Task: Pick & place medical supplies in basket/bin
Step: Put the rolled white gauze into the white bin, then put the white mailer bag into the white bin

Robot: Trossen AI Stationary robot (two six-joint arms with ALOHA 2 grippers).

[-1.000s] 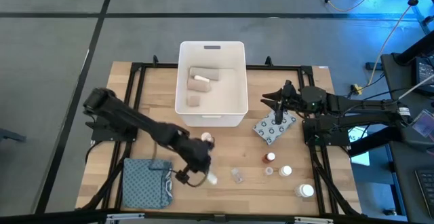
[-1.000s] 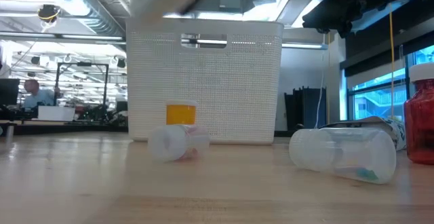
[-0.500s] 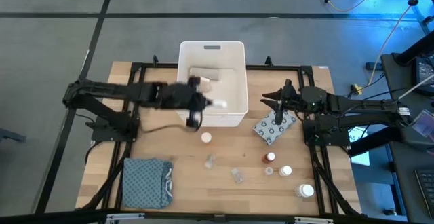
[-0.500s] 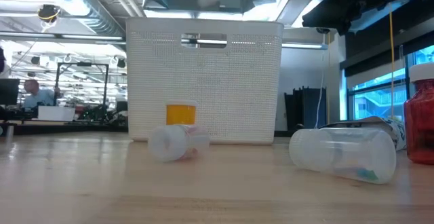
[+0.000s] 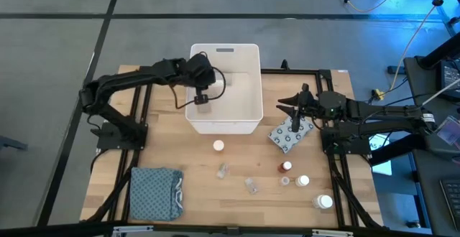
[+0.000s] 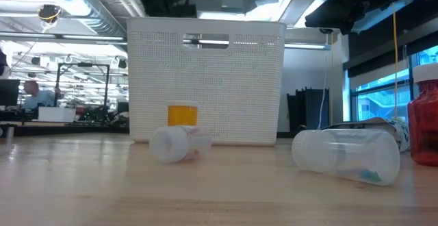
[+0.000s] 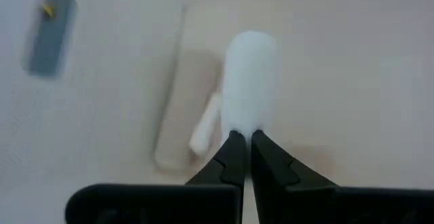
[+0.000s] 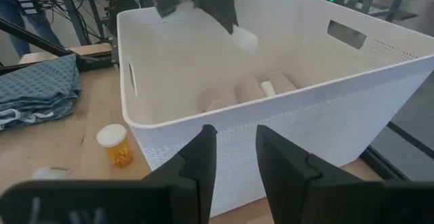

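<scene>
My left gripper (image 5: 203,98) hangs over the white bin (image 5: 224,49), shut on a small white bottle (image 7: 249,75). The right wrist view shows it too, above the bin's inside (image 8: 244,39). Beige bandage rolls (image 8: 251,88) and a small white item (image 7: 203,125) lie on the bin's floor. My right gripper (image 5: 289,108) is open and waits to the right of the bin, above the grey dotted packet (image 5: 291,135), which lies flat on the table. My left gripper pinches one end of the white bottle (image 7: 243,123) between its two fingertips. The fingers come from above, pointing down into the bin. The bottle sticks out beyond the fingertips, lifted clear above the bin's floor.
On the table nearer than the bin lie an orange white-capped bottle (image 5: 218,146), two clear vials (image 5: 223,170) (image 5: 251,186), a red white-capped bottle (image 5: 287,166) and white-capped bottles (image 5: 302,182) (image 5: 325,202). A folded blue-grey cloth (image 5: 154,192) sits at the near left. People show in the room beyond.
My left gripper has risen from the table's near middle with the white bottle in its fingers. It swung toward the far edge, past the bin's near wall, and now stands over the bin's inside. The bottle is lifted clear of the table.
</scene>
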